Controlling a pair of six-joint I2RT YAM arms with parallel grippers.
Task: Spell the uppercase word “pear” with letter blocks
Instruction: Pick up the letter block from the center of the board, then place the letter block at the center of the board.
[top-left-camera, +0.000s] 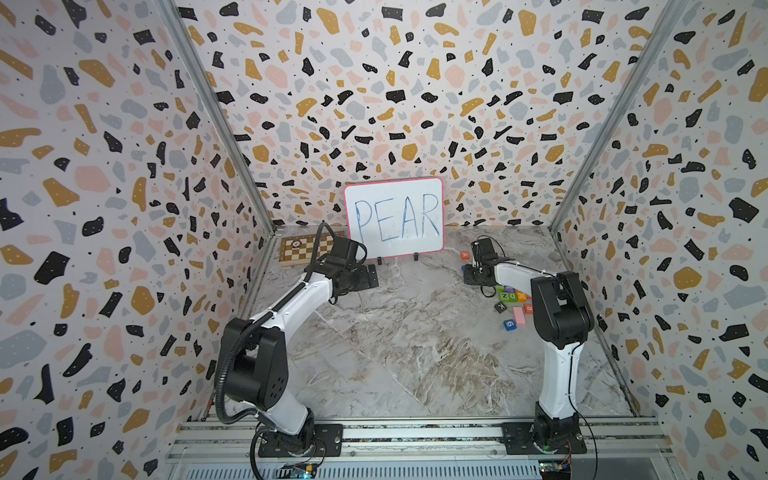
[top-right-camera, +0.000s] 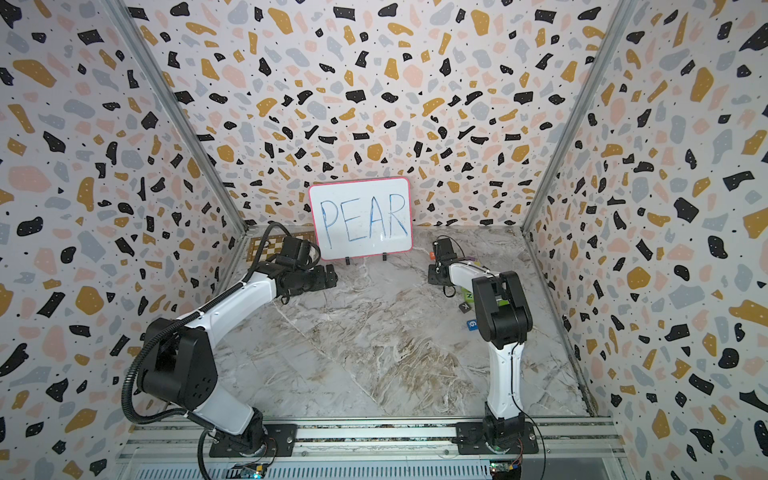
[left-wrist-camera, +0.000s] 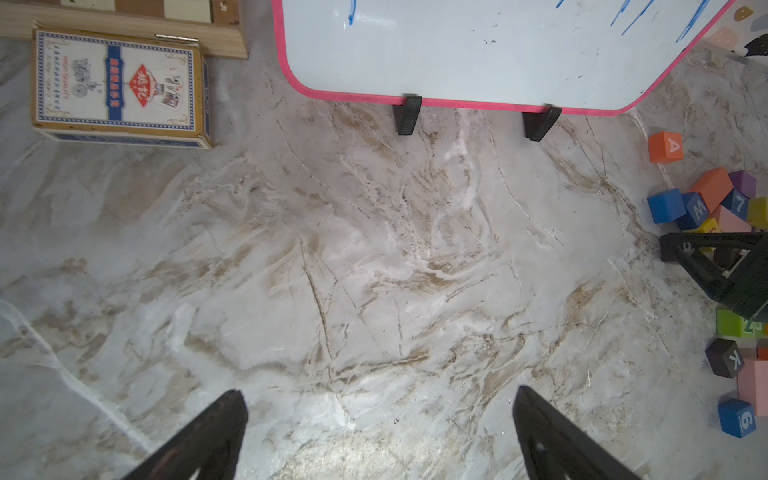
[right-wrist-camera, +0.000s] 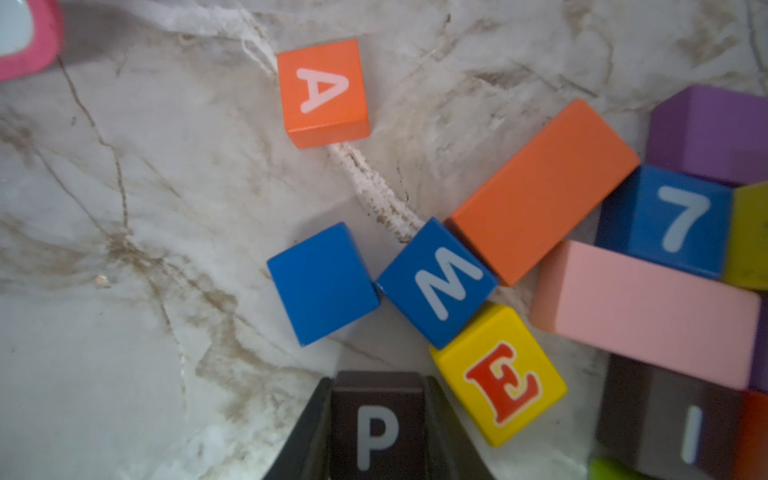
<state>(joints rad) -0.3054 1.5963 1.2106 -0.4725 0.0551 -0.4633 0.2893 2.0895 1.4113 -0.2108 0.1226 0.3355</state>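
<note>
**Containers: one.** Card box (left-wrist-camera: 120, 87), shut and lying flat, well beyond your left gripper (left-wrist-camera: 378, 407) fingertips and just beside the wooden chessboard (top-left-camera: 299, 249). You cannot see what is in it.

**Left fingers** (left-wrist-camera: 208, 436): spread wide over the bare marble tabletop (left-wrist-camera: 374, 249), holding nothing.

**Whiteboard** (top-left-camera: 394, 218): one, pink-framed, PEAR in blue, upright on two black feet.

**Task cubes: four.**
- Black P cube (right-wrist-camera: 376, 428): pinched between your right gripper (right-wrist-camera: 376, 399) fingers (right-wrist-camera: 311, 436), partly cut off by the frame edge.
- Yellow E cube (right-wrist-camera: 498, 374): just beside one finger, touching the blue M cube (right-wrist-camera: 436, 282).
- Orange A cube (right-wrist-camera: 322, 91): alone, well beyond the fingertips.
- Orange-red R cube (top-left-camera: 528, 308): in a top view, half hidden by the right arm.

**Other blocks beyond the right fingertips:**
- Plain blue cube (right-wrist-camera: 322, 282): one.
- Long orange block (right-wrist-camera: 540, 191): one.
- Long pink block (right-wrist-camera: 644, 311): one.
- Blue 7 cube (right-wrist-camera: 669, 220): one.
- Purple block (right-wrist-camera: 710, 133): one, cut off.
</note>
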